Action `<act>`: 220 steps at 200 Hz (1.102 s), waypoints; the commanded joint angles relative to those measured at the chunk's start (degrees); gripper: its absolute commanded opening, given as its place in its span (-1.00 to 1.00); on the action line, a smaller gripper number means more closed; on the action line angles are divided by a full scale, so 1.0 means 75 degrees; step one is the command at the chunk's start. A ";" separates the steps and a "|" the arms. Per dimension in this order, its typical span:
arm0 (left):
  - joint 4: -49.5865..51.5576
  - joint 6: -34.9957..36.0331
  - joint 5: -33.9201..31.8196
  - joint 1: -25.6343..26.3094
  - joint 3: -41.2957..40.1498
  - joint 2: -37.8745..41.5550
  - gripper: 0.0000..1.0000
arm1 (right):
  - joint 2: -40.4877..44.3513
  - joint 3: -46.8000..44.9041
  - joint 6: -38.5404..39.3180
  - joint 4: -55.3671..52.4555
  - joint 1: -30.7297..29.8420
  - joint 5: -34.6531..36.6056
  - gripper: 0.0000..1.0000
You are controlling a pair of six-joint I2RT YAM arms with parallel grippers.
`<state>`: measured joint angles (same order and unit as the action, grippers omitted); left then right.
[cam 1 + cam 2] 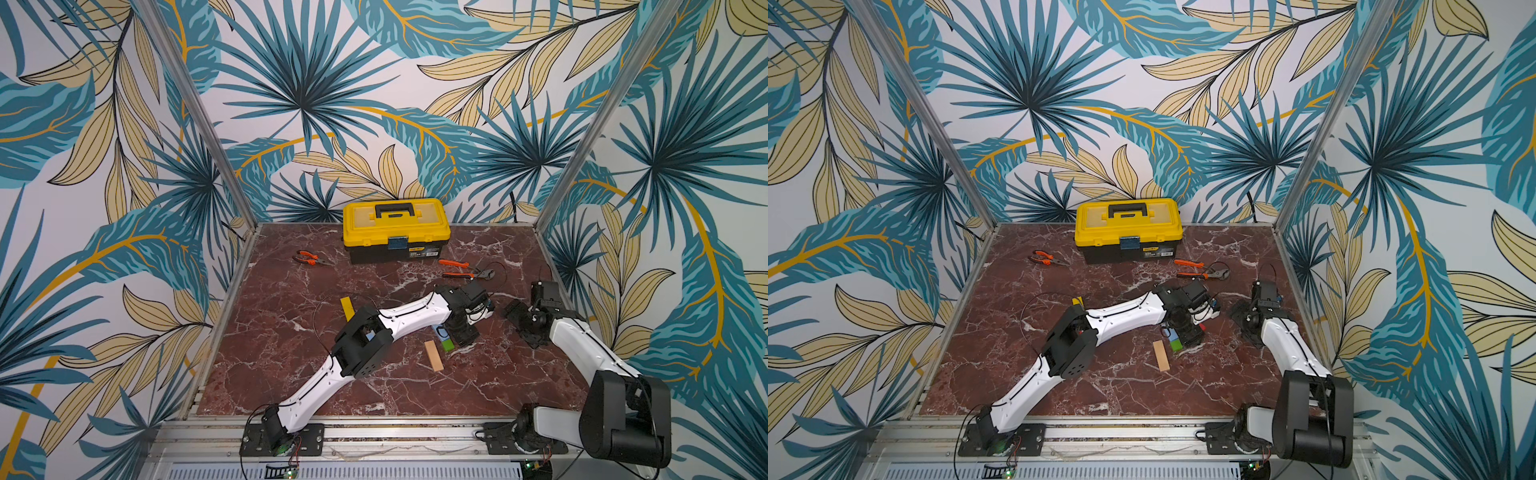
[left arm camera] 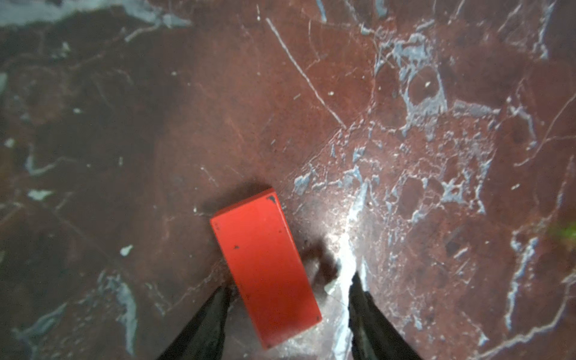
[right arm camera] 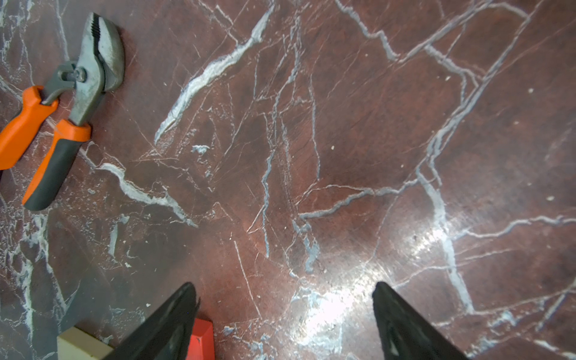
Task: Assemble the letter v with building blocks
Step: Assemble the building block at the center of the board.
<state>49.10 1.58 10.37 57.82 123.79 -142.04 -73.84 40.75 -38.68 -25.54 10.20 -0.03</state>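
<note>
A red block [image 2: 265, 268] lies flat on the marble table [image 2: 311, 93] between the fingers of my left gripper [image 2: 290, 282]. The jaws stand open, with a clear gap on one side of the block. In both top views this gripper [image 1: 463, 336] points down right of a light-blue block [image 1: 439, 331], a green cube [image 1: 448, 344] and a tan bar [image 1: 433, 355]. A yellow bar [image 1: 346, 307] shows behind the left arm's elbow. My right gripper [image 3: 283, 293] is open over bare marble. A red block [image 3: 202, 339] and a tan block [image 3: 82, 346] lie by one of its fingers.
A yellow toolbox [image 1: 397, 228] stands at the back of the table. Orange-handled pliers [image 1: 309, 258] lie to its front left, and a second pair [image 1: 465, 268] to its front right, also seen in the right wrist view [image 3: 62, 103]. Metal frame posts rise at the back corners.
</note>
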 commanded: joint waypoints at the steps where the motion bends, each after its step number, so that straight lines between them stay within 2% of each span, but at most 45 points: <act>1: 0.0086 -0.0064 -0.0129 0.0020 0.0283 -0.0262 0.06 | 0.0110 -0.0160 0.0105 -0.0100 0.0047 0.0122 0.78; 61: 0.0086 -0.0059 -0.0259 0.0012 0.0270 -0.0301 -0.12 | 0.0131 -0.0175 0.0120 -0.0122 0.0041 0.0157 0.78; 131: 0.0087 0.0056 -0.0299 0.0038 -0.0186 0.0148 -0.29 | 0.0131 -0.0149 0.0109 -0.0122 0.0047 0.0156 0.78; 220: 0.0085 -0.0012 -0.0283 0.0121 -0.0677 0.0443 -0.39 | 0.0131 -0.0115 0.0107 -0.0133 0.0047 0.0145 0.78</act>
<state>47.79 1.67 8.32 58.26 120.55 -140.46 -73.84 40.75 -38.52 -25.54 10.20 0.19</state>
